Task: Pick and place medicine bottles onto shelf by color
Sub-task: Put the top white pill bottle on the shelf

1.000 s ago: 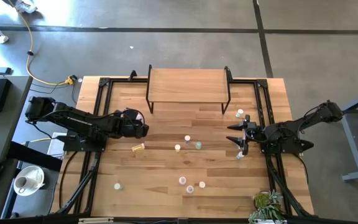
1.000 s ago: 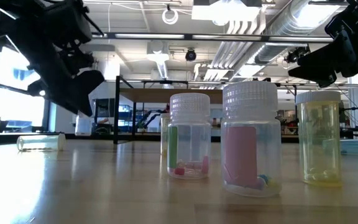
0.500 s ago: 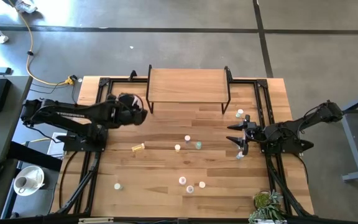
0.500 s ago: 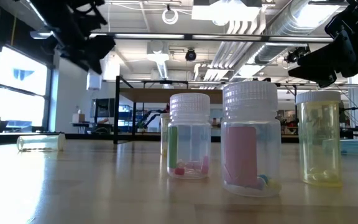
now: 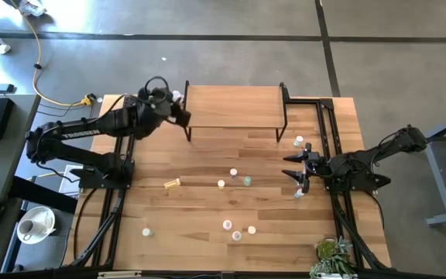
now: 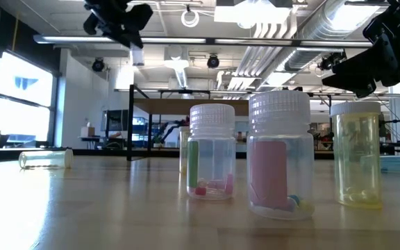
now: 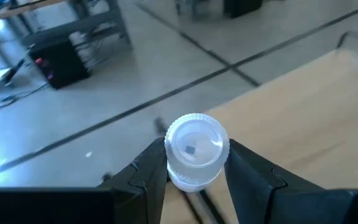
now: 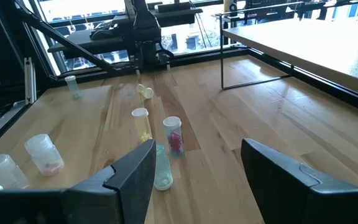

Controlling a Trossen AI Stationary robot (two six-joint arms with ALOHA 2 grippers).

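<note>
Left gripper (image 7: 194, 177) is clamped on a white-capped bottle (image 7: 196, 149), raised at the shelf's (image 5: 235, 107) left end. Right gripper (image 8: 194, 165) waits at the table's (image 5: 207, 248) right edge, fingers apart and empty. Other bottles (image 5: 234, 174) stand mid-table, one lying down (image 5: 172, 184).
</note>
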